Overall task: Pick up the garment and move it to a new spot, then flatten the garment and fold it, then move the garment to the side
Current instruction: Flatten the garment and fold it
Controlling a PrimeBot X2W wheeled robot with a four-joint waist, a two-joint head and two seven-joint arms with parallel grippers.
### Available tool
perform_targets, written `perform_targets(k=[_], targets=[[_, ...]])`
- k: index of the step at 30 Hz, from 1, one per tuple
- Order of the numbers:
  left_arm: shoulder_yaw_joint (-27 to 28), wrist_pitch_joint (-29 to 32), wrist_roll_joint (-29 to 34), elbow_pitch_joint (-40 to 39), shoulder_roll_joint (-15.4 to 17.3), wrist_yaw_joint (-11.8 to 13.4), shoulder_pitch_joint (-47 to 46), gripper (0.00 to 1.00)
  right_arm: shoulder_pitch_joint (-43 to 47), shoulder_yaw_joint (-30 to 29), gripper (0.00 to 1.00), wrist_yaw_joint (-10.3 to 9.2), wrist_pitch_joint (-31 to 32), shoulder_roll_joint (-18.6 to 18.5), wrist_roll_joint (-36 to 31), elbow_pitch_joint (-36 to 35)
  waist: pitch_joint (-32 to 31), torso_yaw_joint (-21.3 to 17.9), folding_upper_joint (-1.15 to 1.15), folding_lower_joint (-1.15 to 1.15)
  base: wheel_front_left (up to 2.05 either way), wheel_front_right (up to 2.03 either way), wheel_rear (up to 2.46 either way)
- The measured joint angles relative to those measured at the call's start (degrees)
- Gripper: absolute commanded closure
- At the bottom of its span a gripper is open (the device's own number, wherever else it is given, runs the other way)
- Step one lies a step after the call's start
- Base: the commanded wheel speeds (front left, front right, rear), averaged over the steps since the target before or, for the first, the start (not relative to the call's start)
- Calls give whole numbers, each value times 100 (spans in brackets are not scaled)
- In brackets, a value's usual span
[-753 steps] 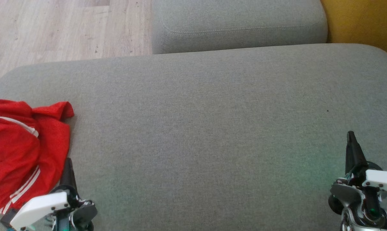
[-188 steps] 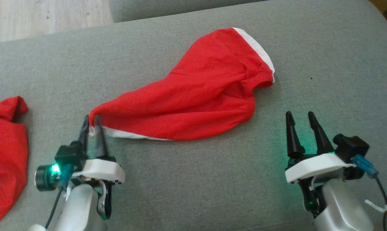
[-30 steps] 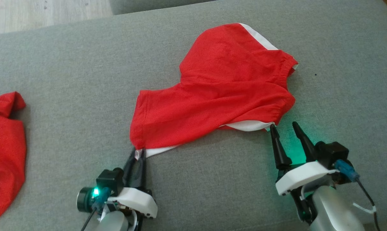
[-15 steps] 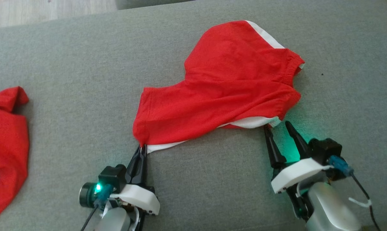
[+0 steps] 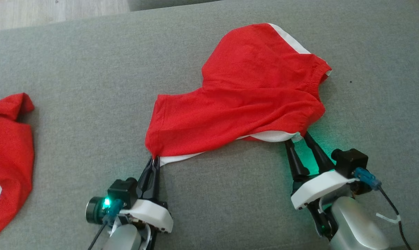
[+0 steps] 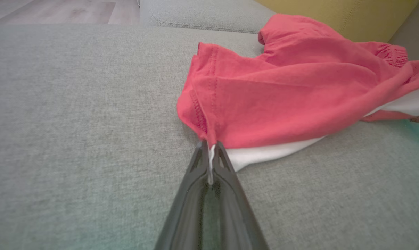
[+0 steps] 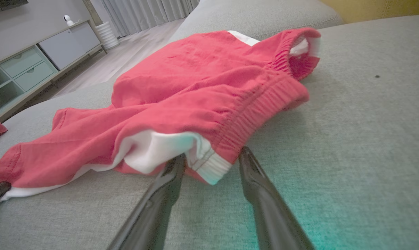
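Red white-trimmed shorts [image 5: 251, 90], rumpled, half-spread

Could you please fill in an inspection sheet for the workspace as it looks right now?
Surface: grey sofa cushion, no stains seen apart from one small dark speck.
Job's things: red shorts with white side stripes, lying rumpled and not yet flat.
Clutter: second red garment at the cushion's left edge, apart from the shorts.
Grippers: left gripper shut on the shorts' leg hem corner; right gripper open, fingers either side of the white waistband corner.
Cables: blue-plugged cable at the right wrist, dark cable at the left wrist, both off the cloth.
Surroundings: wood floor, drawer cabinet, yellow backrest.
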Motion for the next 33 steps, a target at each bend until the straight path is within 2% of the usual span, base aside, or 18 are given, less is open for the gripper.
perform_targets(k=[1,2,6,7,14,20,22,27,30,33], targets=[[2,0,24,1,0,0,1,100,1,5,35,0,0,-3,16,0,-6,-2,0,0,0,0,0],[4,0,25,1,0,0,2,100,1,11,51,0,0,-3,32,-1,-11,-5,0,0,0,0,0],[23,0,25,-1,0,0,3,100,1,37,94,0,0,-5,33,-35,-7,-19,0,0,0,0,0],[32,0,26,-3,0,0,3,100,1,37,100,0,0,-5,33,-60,-3,-23,0,0,0,0,0],[170,15,44,-82,0,2,21,100,31,-14,100,0,0,-8,81,-166,-132,-78,0,0,0,0,0],[726,15,367,-672,-7,-10,35,100,50,-212,100,0,0,-14,81,-442,-463,-208,0,0,0,0,0],[924,15,520,-907,10,-97,9,100,38,-221,100,0,0,-86,81,-579,-563,-243,0,-1,0,0,0],[1226,15,904,-1482,253,-375,-313,100,-357,-25,100,0,0,-594,220,-934,-803,-276,0,-1,0,0,0],[1279,15,1070,-1837,497,-511,-817,100,-992,94,100,0,81,-989,553,-1193,-941,-247,0,0,0,0,0],[1313,11,1147,-2154,701,-567,-1316,100,-1689,152,100,0,448,-1441,794,-1592,-1057,-194,0,0,0,0,0]])
